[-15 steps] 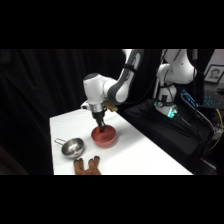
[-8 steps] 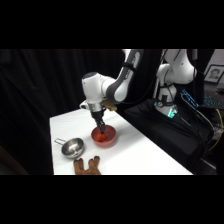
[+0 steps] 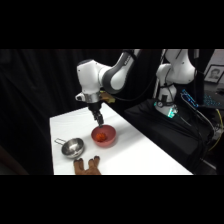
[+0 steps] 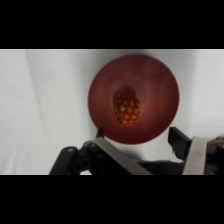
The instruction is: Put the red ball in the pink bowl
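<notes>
Red ball (image 4: 126,108): resting inside the pink bowl (image 4: 165,87), near its centre.
Gripper (image 3: 100,120): just above the bowl's rim, fingers (image 4: 194,155) spread apart, holding nothing.
Nearby: steel cup (image 3: 73,147); brown plush toy (image 3: 87,166), probably, at the table (image 3: 142,155) edge.

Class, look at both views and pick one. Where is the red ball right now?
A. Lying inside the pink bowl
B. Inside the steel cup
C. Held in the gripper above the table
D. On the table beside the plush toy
A. The wrist view shows the red ball resting at the bottom of the pink bowl, with the open gripper above it holding nothing.
</notes>
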You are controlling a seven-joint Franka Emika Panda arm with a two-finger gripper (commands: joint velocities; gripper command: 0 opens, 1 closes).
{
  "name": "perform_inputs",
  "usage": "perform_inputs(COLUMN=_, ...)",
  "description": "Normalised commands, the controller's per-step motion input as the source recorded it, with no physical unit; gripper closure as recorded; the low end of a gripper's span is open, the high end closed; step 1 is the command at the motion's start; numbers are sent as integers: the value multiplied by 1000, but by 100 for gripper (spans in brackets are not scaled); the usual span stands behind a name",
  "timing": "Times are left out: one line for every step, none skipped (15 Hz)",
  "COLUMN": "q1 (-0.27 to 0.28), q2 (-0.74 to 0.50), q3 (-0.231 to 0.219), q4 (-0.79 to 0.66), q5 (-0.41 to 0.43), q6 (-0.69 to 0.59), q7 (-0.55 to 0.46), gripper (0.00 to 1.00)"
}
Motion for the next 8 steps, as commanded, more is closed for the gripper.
perform_inputs(q1=-33, q2=-267, q3=-15, q4=120, q5=110, q6=-427, q7=-158, gripper=0)
perform_inputs(q1=-24, q2=-270, q3=-25, q4=136, q5=90, q6=-435, q7=-151, gripper=0)
perform_inputs(q1=-21, q2=-255, q3=-28, q4=143, q5=87, q6=-412, q7=-151, gripper=0)
perform_inputs(q1=-17, q2=-233, q3=-29, q4=149, q5=79, q6=-384, q7=-153, gripper=0)
perform_inputs(q1=-13, q2=-204, q3=-29, q4=150, q5=78, q6=-354, q7=-146, gripper=0)
perform_inputs(q1=-11, q2=-178, q3=-30, q4=148, q5=80, q6=-320, q7=-140, gripper=0)
perform_inputs(q1=-9, q2=-155, q3=-29, q4=148, q5=79, q6=-299, q7=-146, gripper=0)
perform_inputs(q1=-11, q2=-140, q3=-27, q4=137, q5=86, q6=-263, q7=-166, gripper=0)
